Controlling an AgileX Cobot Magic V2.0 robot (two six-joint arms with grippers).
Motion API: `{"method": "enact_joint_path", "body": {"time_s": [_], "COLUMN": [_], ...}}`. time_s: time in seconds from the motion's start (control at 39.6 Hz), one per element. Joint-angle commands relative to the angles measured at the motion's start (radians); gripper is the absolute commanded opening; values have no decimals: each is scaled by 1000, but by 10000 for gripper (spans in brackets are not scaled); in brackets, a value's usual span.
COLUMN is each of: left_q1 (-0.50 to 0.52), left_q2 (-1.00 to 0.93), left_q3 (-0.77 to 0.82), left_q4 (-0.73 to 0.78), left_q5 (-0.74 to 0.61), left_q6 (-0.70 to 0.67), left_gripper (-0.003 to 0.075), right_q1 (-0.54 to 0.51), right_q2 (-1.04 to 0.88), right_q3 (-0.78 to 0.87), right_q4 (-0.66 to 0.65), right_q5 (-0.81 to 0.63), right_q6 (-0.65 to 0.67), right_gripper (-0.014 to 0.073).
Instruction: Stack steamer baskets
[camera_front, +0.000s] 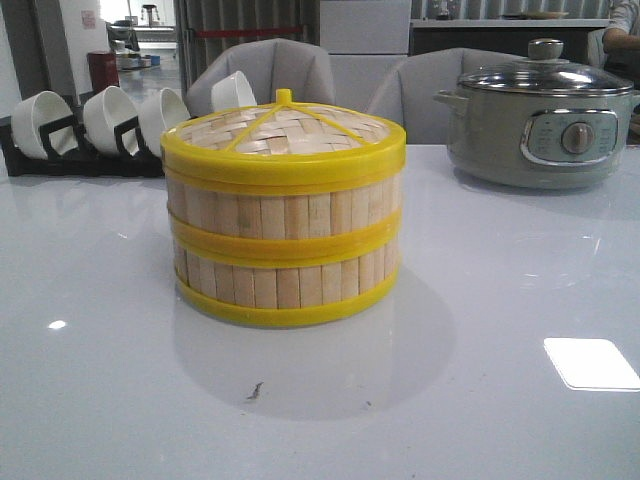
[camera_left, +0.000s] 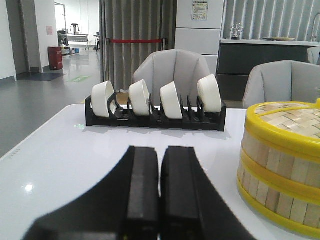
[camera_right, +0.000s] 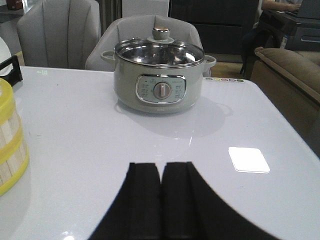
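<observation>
Your two steamer baskets (camera_front: 285, 245) stand stacked one on the other near the middle of the white table (camera_front: 480, 400), the upper ring sitting square on the lower. Their yellow rims meet in a band about halfway up the stack. The woven-bamboo lid (camera_front: 285, 130) with its yellow rim and small yellow knob closes the top basket. Pale slats show all round; the inside of the baskets is hidden by the lid.

Left gripper (camera_left: 160, 192): you see its black fingers pressed together with only a thin seam between them, nothing held. It hangs low over bare table, with the stack off to one side and apart from it. No contact with the baskets.

Right gripper (camera_right: 161, 200): same condition, fingers closed flat against each other and holding nothing. It sits over open table, and the edge of the stack shows at the margin of its wrist view, well apart.

Behind the stack, toward the far left edge of the table, a black dish rack (camera_left: 155, 117) holds four white bowls (camera_left: 140, 97) tilted on edge in separate slots. At the far right stands a grey electric pot (camera_front: 540, 125) with a glass lid and a dial on its front, well clear of the baskets. Grey chairs (camera_front: 270, 70) stand beyond the table. A bright square reflection (camera_front: 590, 362) lies on the table at the near right.
</observation>
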Motion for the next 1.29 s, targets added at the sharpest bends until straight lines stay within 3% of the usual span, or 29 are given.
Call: {"method": "enact_joint_path", "body": {"time_s": [0.0, 0.48, 0.63, 1.26], "left_q1": [-1, -1, -1, -1], "left_q2": [-16, -14, -14, -14], "left_q3": [1, 1, 1, 1], "left_q4": [-5, -5, 105, 105], "left_q5": [-78, -94, -97, -95], "left_q6": [-7, -7, -114, -112], "left_gripper": [85, 85, 85, 85], "right_q1": [-5, -5, -5, -5], "right_q2": [8, 8, 8, 8], "right_q3": [-29, -29, -29, -29], "right_q4": [-4, -4, -4, -4], "right_q5": [-90, -90, -90, -90], "right_q6": [-4, -4, -4, -4], "right_gripper": [66, 66, 66, 66]}}
